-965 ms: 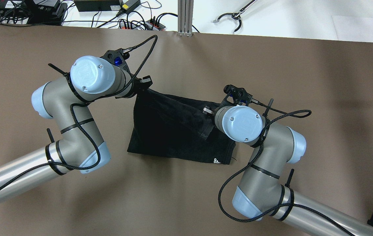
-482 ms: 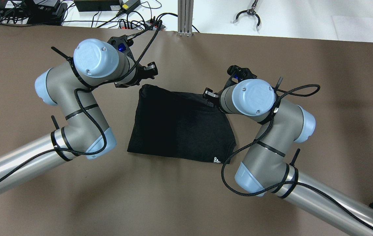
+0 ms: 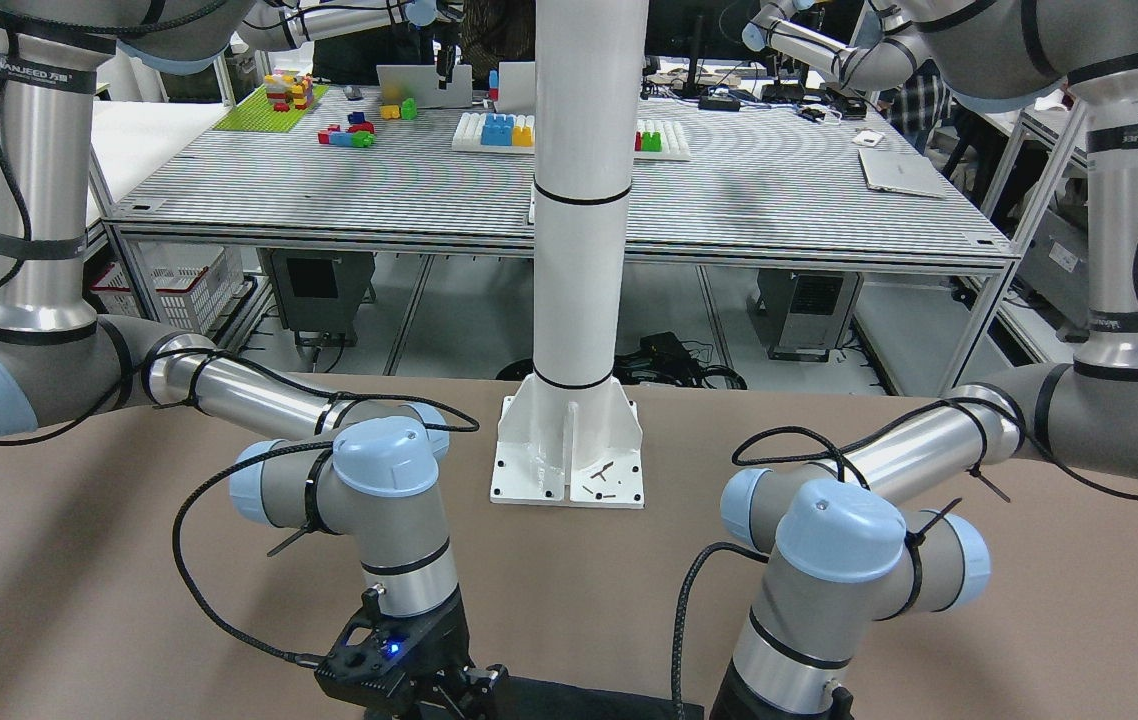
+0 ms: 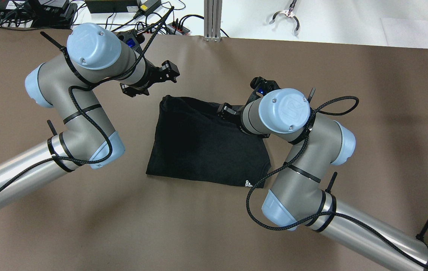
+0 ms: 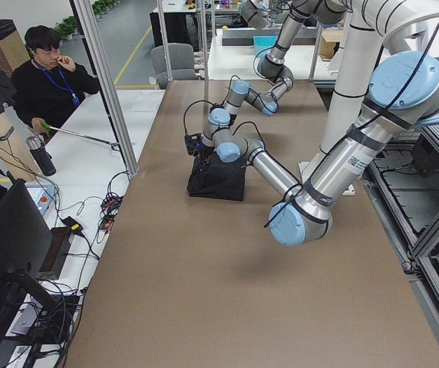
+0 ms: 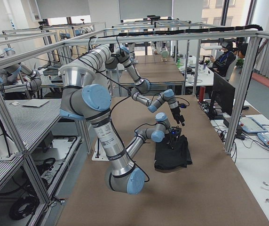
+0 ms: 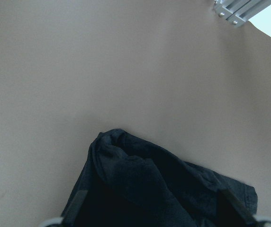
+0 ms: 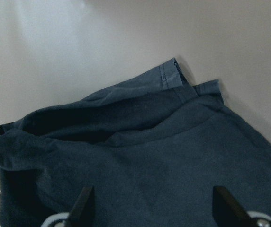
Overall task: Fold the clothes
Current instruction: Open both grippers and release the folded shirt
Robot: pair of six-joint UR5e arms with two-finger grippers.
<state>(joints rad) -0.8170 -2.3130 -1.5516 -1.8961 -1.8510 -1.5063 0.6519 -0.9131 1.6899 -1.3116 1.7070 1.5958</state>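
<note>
Left arm enters from the near left. The left gripper (image 4: 154,79) hangs above the table (image 4: 349,94), just beyond the far left corner of the clothes (image 4: 206,146) and apart from the fabric. In the left wrist view both fingertips (image 7: 71,210) sit wide apart at the bottom edge with nothing pinched. Only the bunched far left corner of the garment (image 7: 164,189) lies below them.

Clothes: one black garment lying on the brown table near its middle, roughly rectangular. The far left corner is rumpled into a small hump. A small white logo (image 4: 249,184) marks the near right corner. The front-facing view catches only a thin strip of it (image 3: 579,702) at the bottom edge, near the white pillar base (image 3: 569,450).

Right gripper (image 4: 226,111): over the far right part of the garment. Its fingers (image 8: 82,205) are spread with nothing between them, and a hemmed flap (image 8: 171,75) lies beyond. I cannot tell whether it touches the cloth.

Far edge: cables and power strips (image 4: 154,26). A person (image 5: 47,77) sits beside the table in the left side view.
</note>
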